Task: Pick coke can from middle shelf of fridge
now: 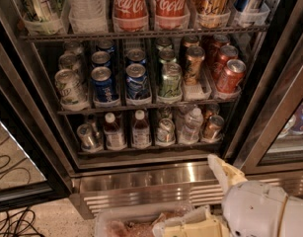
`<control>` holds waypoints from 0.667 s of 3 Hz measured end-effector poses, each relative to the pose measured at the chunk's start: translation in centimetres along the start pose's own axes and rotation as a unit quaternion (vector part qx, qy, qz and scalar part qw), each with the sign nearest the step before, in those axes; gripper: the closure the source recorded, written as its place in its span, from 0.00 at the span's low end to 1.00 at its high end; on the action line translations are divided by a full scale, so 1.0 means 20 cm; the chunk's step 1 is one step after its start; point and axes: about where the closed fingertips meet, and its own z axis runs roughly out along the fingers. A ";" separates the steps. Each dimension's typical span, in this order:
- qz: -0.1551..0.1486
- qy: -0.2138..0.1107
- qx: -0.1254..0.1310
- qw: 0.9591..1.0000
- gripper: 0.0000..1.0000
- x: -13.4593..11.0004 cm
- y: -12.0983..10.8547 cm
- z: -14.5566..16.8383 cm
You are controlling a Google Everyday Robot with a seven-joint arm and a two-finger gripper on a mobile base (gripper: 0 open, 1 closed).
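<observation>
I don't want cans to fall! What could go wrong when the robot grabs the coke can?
The gripper is open, low by the grille; rising could bump the small bottles. The coke can is at the right end of the middle shelf, close to the fridge frame and a bronze can, which might tip.

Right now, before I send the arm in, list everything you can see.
coke cans: three, red, right column of the middle shelf in the fridge.
blue cans: about five, blue, middle shelf, left of centre.
pale green cans: three, centre column.
silver cans: at least two, far left column.
bronze cans: two, beside the red ones.
Coca-Cola cans: two, red, rack above.
small capped bottles: at least two, dark, rack below.
steel grille: one, silver, below the racks.
tub: one, pale, floor under the grille.
cables: black, floor at left.
gripper: one, cream, open, low right before the grille, below all the racks.
</observation>
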 end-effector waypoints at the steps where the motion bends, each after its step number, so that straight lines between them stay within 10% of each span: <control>1: 0.002 0.000 0.000 1.000 0.00 0.00 0.00 0.00; 2: -0.005 -0.005 0.044 0.999 0.00 -0.03 -0.06 0.03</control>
